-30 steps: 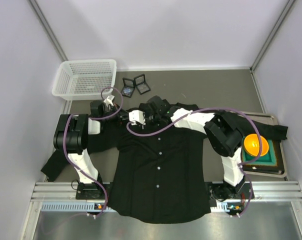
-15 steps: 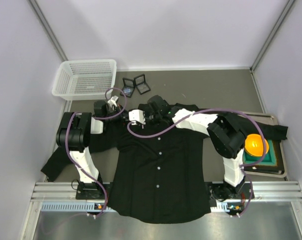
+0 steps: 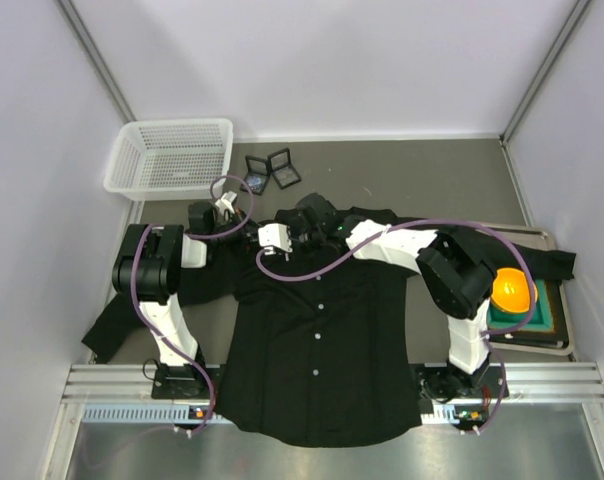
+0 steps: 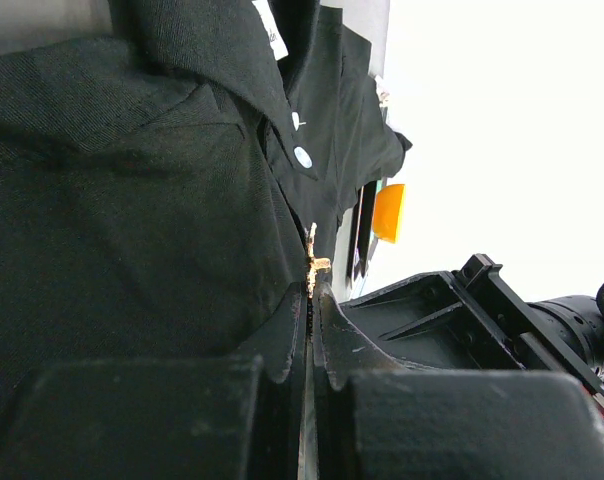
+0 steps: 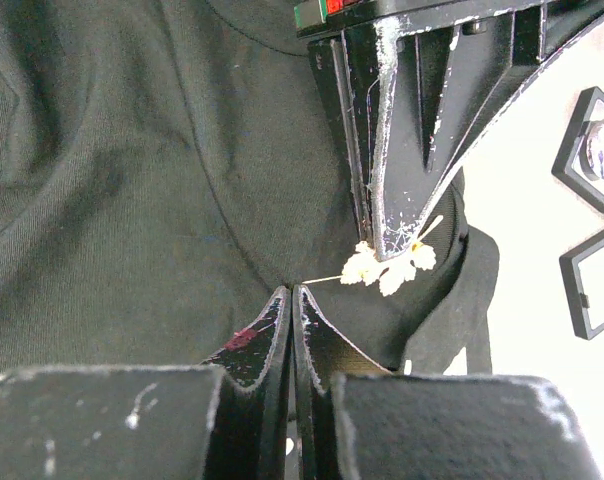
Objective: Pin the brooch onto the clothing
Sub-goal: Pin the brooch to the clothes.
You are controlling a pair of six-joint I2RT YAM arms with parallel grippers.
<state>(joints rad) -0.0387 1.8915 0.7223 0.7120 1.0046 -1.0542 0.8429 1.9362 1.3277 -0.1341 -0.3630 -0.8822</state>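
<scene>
The clothing, a black button-up shirt, lies flat on the table with its collar at the far end. My left gripper is by the shirt's collar, shut on the small gold leaf-shaped brooch. In the left wrist view the brooch pokes out past the left gripper against the black cloth. My right gripper is shut on the tip of the brooch's pin. The brooch's pin reaches right to the tips. The right gripper reaches in from the right across the collar.
A white basket stands at the back left, and two small open black boxes lie just beyond the collar. At the right, a tray holds an orange object, with the shirt's sleeve draped over its far edge.
The left gripper has edged a little to the right with the brooch, closing on the right gripper. Both grippers stay shut.
</scene>
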